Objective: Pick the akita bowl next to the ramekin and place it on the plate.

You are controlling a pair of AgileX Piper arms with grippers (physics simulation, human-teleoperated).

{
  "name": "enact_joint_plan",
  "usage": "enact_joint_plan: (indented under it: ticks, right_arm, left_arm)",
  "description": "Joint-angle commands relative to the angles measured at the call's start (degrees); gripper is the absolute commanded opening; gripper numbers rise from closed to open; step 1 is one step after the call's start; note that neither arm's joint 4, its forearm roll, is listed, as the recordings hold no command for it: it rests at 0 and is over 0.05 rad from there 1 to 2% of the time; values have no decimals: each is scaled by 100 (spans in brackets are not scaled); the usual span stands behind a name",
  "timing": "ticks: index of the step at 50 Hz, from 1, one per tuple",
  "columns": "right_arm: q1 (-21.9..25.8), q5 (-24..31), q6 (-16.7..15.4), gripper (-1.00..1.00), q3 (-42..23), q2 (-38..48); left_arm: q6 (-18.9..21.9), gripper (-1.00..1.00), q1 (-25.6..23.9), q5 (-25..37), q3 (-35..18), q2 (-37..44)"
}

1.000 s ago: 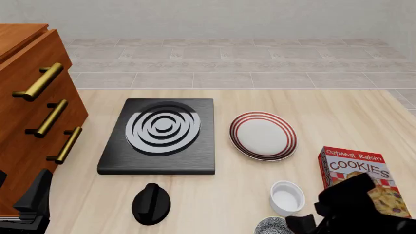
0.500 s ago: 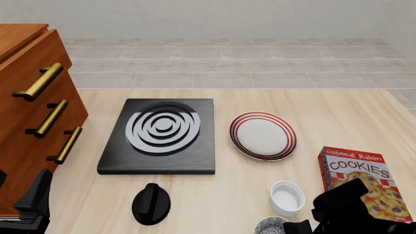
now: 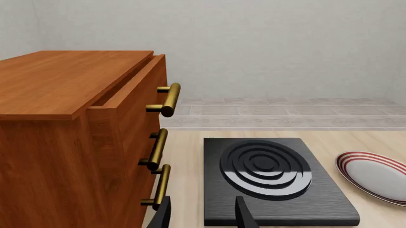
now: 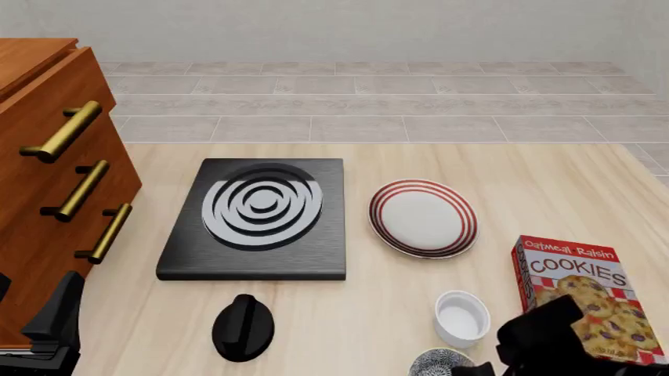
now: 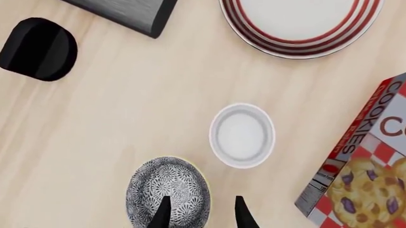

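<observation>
The small round akita bowl point(image 5: 168, 192), speckled grey and white inside, sat upright on the pale wooden table at the near edge, only its far rim and part of its inside showing in the front view point(image 4: 437, 363). Just beside it, not touching, stood the small plain white ramekin point(image 4: 462, 317) with its thick rim, upright and empty. Farther back lay the round white plate point(image 4: 422, 218) with concentric red rings, flat, well apart from both.

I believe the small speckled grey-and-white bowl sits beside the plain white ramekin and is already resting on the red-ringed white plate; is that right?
Not quite. The small speckled grey-and-white bowl does sit beside the plain white ramekin, but it is on the bare wooden table, not on the red-ringed white plate, which holds nothing. The right wrist view shows this, with the right gripper open above the bowl's rim.
</observation>
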Motion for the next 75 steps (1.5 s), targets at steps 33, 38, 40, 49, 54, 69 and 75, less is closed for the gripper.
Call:
enact_joint_plan:
  ticks: [33, 38, 40, 49, 54, 69, 75]
  right_arm:
    - [91, -583, 105, 100, 310, 427]
    - [102, -628, 116, 100, 335, 450]
    - [98, -656, 116, 100, 344, 470]
    - [88, -737, 114, 100, 383, 524]
    - [102, -770, 134, 100, 400, 549]
    - [148, -986, 177, 100, 470, 717]
    - [137, -1111, 173, 100, 519, 803]
  left_arm:
    - [0, 100, 0, 0, 0, 0]
    - [0, 100, 0, 0, 0, 0]
    - [0, 100, 0, 0, 0, 0]
    - [0, 100, 0, 0, 0, 0]
    - [0, 100, 0, 0, 0, 0]
    - [0, 100, 0, 0, 0, 0]
    - [0, 100, 0, 0, 0, 0]
